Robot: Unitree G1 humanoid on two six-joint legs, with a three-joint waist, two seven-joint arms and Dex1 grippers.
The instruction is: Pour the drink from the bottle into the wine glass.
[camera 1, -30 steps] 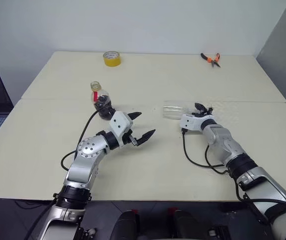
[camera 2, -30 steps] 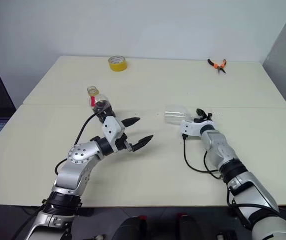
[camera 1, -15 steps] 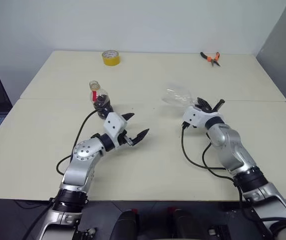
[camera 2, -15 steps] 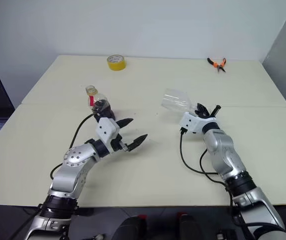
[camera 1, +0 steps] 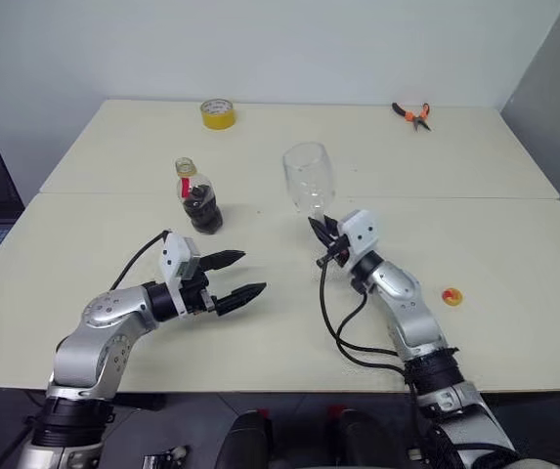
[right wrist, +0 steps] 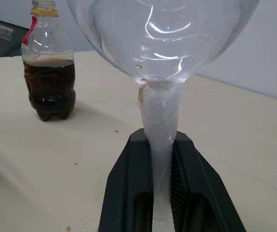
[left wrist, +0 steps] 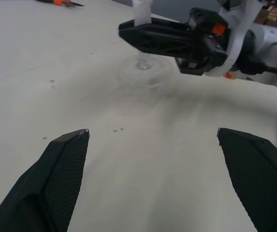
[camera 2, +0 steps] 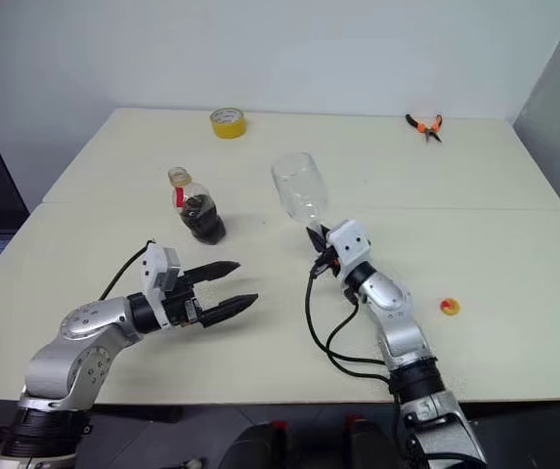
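Fingers of our right gripper [camera 1: 324,234] pinch the wine glass [camera 1: 308,177] stem; our left gripper [camera 1: 237,276] gapes wide; a slip could topple it.

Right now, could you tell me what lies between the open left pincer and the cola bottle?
Nothing: the head views show only bare table between the left pincer and the cola bottle.

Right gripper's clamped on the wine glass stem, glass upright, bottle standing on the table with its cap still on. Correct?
Not quite: the bottle is uncapped. The right wrist view shows its open mouth, and a small yellow and red cap lies on the table in the left eye view. Otherwise yes: the right gripper clamps the upright wine glass by its stem.
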